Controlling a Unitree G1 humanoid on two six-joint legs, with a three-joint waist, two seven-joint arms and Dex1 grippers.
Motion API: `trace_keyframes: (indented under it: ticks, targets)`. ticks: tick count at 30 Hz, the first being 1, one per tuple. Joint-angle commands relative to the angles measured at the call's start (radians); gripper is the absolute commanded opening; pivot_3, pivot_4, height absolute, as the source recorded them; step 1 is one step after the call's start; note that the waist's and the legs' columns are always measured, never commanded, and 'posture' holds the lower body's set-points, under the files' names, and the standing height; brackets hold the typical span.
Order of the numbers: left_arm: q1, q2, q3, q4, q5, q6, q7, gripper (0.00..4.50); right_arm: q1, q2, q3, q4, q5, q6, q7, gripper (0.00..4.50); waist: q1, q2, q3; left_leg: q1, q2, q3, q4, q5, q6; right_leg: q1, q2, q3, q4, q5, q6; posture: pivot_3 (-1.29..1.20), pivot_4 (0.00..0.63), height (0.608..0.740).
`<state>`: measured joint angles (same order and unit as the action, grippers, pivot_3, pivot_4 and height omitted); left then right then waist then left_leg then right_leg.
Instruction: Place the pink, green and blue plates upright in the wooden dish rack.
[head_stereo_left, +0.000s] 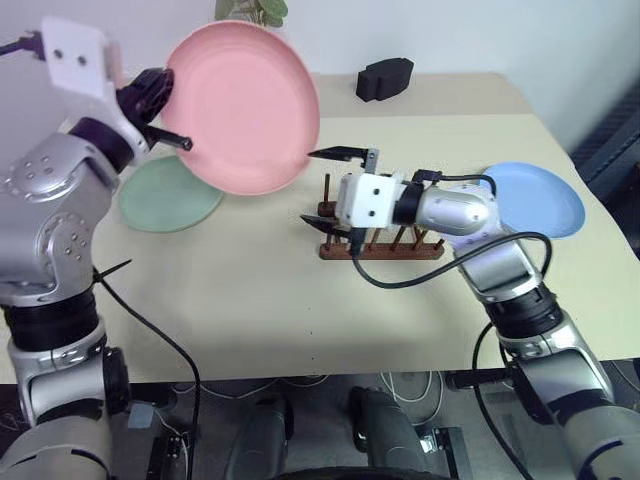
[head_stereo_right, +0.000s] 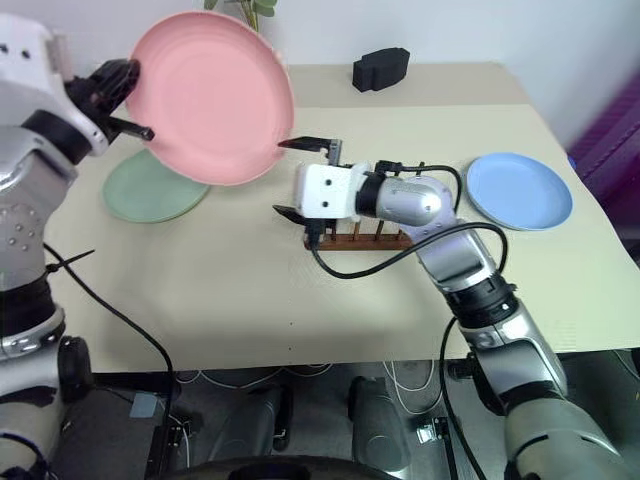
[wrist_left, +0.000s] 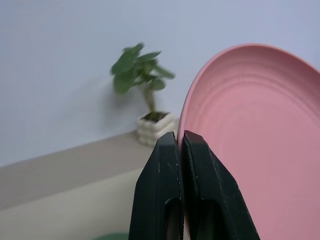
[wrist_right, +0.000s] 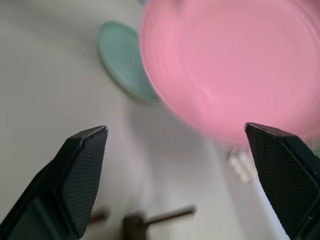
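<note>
Your left gripper is clamped on the rim of the pink plate, holding it tilted in the air above the surface. Your right gripper stands wide and empty at the plate's 4 o'clock, over the wooden dish rack (no plates in it). The green plate lies flat at the rack's 9 o'clock, the blue plate at its 3 o'clock

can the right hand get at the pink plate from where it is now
Probably yes: the right hand is open, pointing at the pink plate that the left hand holds up, with nothing between them.
</note>
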<state>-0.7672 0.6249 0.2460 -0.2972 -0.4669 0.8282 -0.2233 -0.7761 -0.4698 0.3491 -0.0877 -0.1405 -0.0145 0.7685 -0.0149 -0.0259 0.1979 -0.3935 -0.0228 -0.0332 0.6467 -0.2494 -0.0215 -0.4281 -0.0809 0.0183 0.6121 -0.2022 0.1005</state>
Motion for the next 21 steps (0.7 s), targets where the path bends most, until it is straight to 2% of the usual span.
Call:
trace_keyframes:
  ticks: [1, 11, 14, 21]
  targets:
    - [-0.051, -0.021, -0.024, -0.05, 0.008, 0.041, 0.035, 0.03, -0.023, 0.027, 0.013, -0.001, -0.068, -0.058, -0.051, 4.5, 0.0, 0.0, 0.0, 0.0, 0.0, 0.0, 0.0, 0.0, 0.0, 0.0, 0.0, 0.0, 0.0, 0.0, 0.0, 0.0, 0.15, 0.736]
    - [-0.079, -0.072, -0.038, -0.098, -0.014, 0.097, 0.039, 0.03, -0.038, 0.071, 0.042, 0.095, -0.196, -0.129, -0.13, 4.5, -0.004, 0.0, 0.0, 0.0, 0.0, 0.0, 0.0, 0.0, 0.0, 0.0, 0.0, 0.0, 0.001, 0.0, 0.0, 0.0, 0.15, 0.736]
    - [-0.084, -0.081, -0.032, -0.107, -0.02, 0.109, 0.036, 0.0, -0.036, 0.074, 0.045, 0.115, -0.217, -0.143, -0.137, 3.69, -0.003, 0.0, 0.0, 0.0, 0.0, 0.0, 0.0, 0.0, 0.0, 0.0, 0.0, 0.0, 0.0, 0.0, 0.0, 0.0, 0.15, 0.736]
    - [-0.077, -0.099, -0.005, -0.106, -0.043, 0.123, 0.037, 0.0, -0.032, 0.082, 0.038, 0.126, -0.236, -0.164, -0.15, 0.18, -0.004, 0.0, 0.0, 0.0, 0.0, 0.0, 0.0, 0.0, 0.0, 0.0, 0.0, 0.0, 0.001, 0.0, 0.0, 0.0, 0.15, 0.736]
